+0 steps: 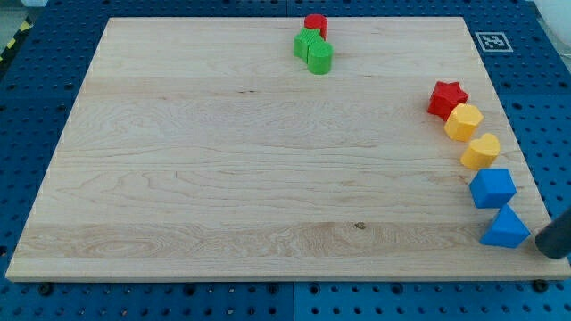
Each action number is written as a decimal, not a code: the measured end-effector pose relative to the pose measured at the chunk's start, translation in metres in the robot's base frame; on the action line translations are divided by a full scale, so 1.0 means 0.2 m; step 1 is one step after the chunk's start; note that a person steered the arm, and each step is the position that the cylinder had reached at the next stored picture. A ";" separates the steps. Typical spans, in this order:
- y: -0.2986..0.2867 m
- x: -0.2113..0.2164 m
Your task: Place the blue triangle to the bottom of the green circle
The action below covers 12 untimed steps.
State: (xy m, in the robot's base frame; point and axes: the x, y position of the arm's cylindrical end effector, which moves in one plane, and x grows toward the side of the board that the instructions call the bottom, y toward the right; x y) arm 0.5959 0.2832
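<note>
Tip only, no claw to spread or pinch, just right of blue triangle at bottom right, far from green circle at top; probably light, rigid, slippery, best pushed square on flat right face.

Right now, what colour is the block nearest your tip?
Blue: the blue triangle block, beside my tip, camera view.

Worktop centre open, green circle hemmed above by green block, red cylinder, blue triangle under blue cube
</note>
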 end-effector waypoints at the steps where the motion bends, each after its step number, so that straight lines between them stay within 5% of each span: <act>1: 0.00 -0.01; 12: -0.68 0.01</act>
State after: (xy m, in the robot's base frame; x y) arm 0.5986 0.1478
